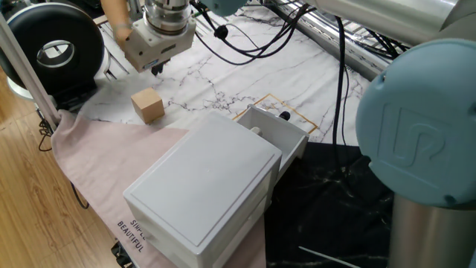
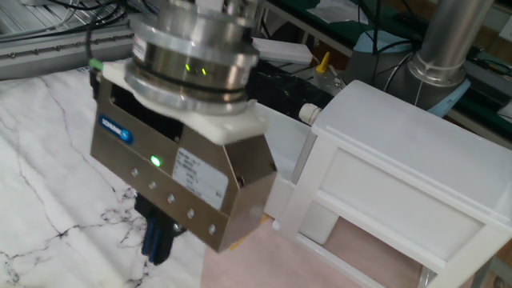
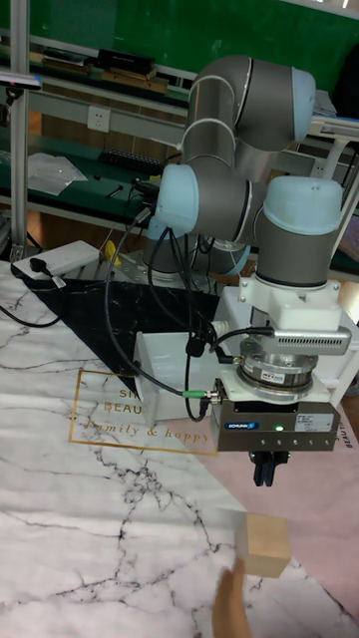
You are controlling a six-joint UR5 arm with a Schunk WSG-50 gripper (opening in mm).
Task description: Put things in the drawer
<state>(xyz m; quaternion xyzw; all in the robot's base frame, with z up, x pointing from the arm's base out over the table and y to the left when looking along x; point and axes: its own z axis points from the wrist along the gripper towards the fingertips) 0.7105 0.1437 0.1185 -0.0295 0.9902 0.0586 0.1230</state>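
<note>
The small light-brown wooden cube (image 1: 148,104) sits on the marble table (image 1: 223,71), clear of the white sliding drawer (image 1: 274,132) — which is open. Two-finger gripper (image 3: 266,469) hovers above it, fingers pinched nearly together. I'd spread them first, centre over the cube, then drop straight down.

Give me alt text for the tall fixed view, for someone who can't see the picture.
A UR5 arm's gripper, its fingers close together, hangs above a small light-brown wooden cube on a marble-patterned table. A fingertip reaches in from the bottom edge just left of the cube, and a white cabinet sits behind the gripper.
</note>
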